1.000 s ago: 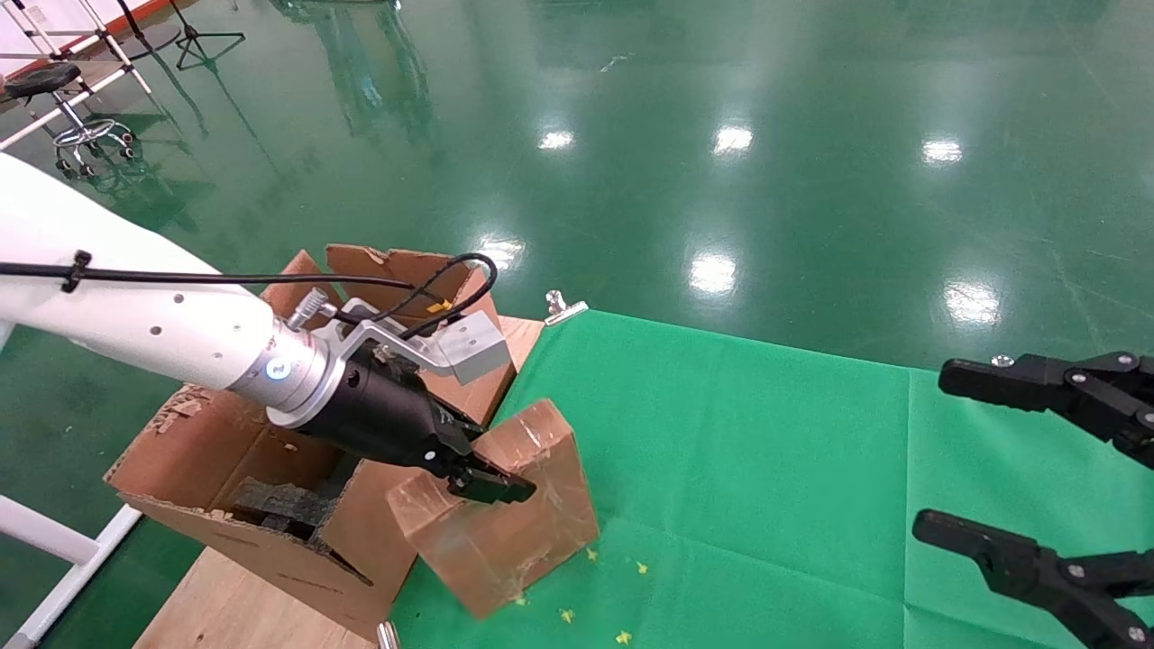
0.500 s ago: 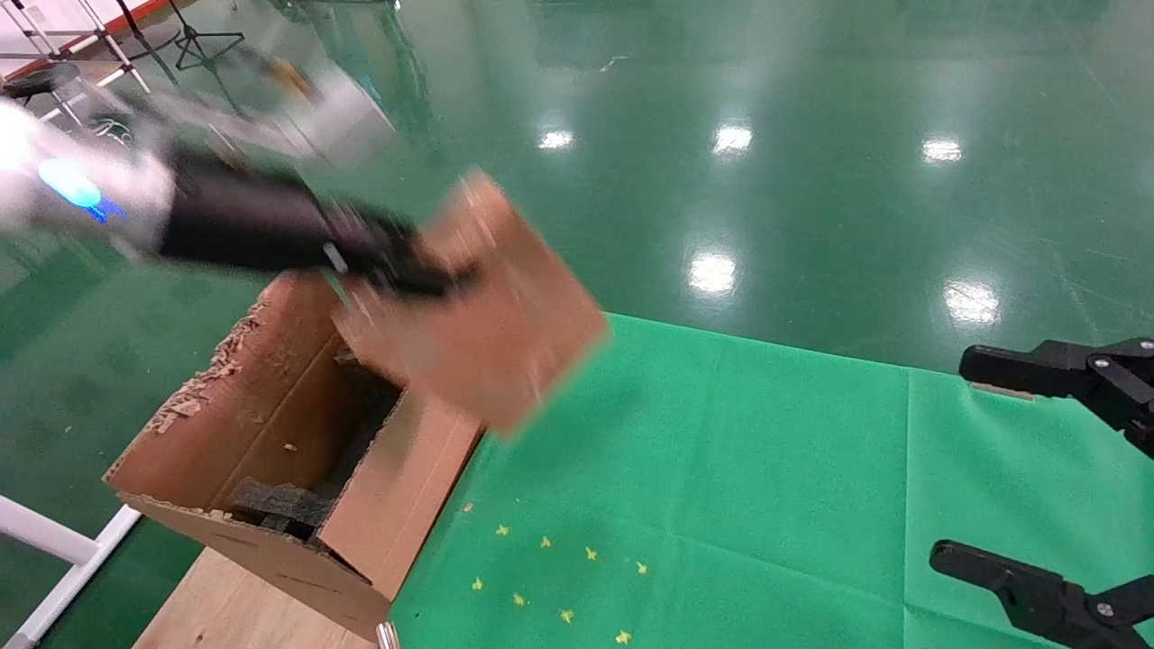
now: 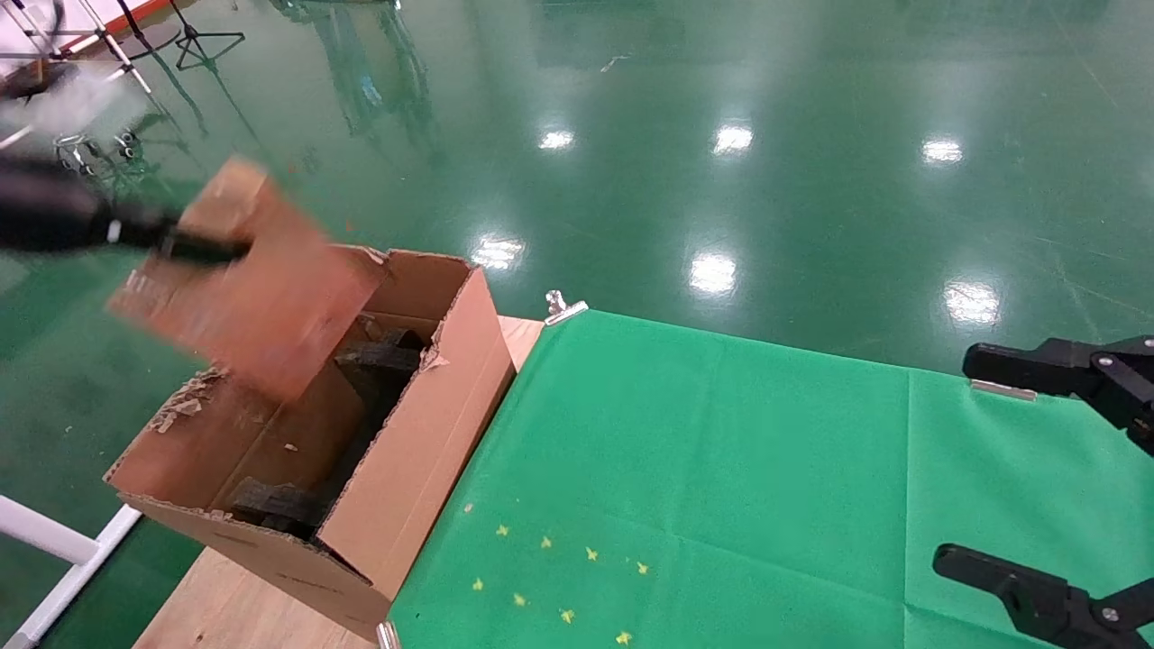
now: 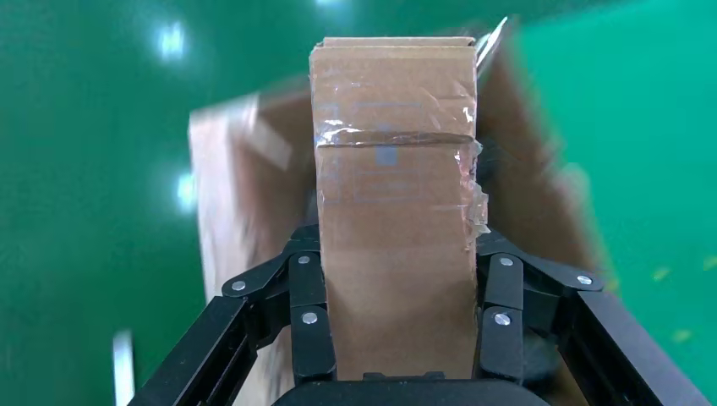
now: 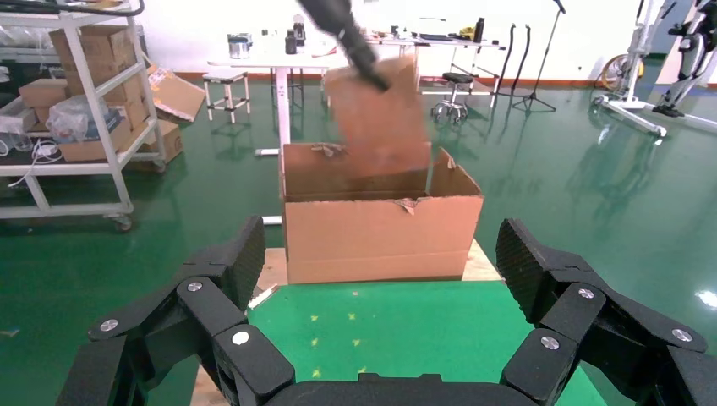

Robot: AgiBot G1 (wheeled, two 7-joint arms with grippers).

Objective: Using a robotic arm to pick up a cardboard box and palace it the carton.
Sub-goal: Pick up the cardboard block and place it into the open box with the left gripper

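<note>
Since a second ago the box (image 3: 248, 279) got lifted off the green cloth (image 3: 721, 469) and swung left, so now it's up in the air over the carton's open top. Nearest, the right gripper (image 3: 1050, 491) sits parked at the cloth's right edge, jaws spread wide with nothing between them. Carton (image 3: 406, 487) stands on the wooden table (image 3: 216, 613) just left of the cloth. Left gripper (image 4: 397, 338) has its fingers (image 4: 309, 317) clamped on both sides of the box.
</note>
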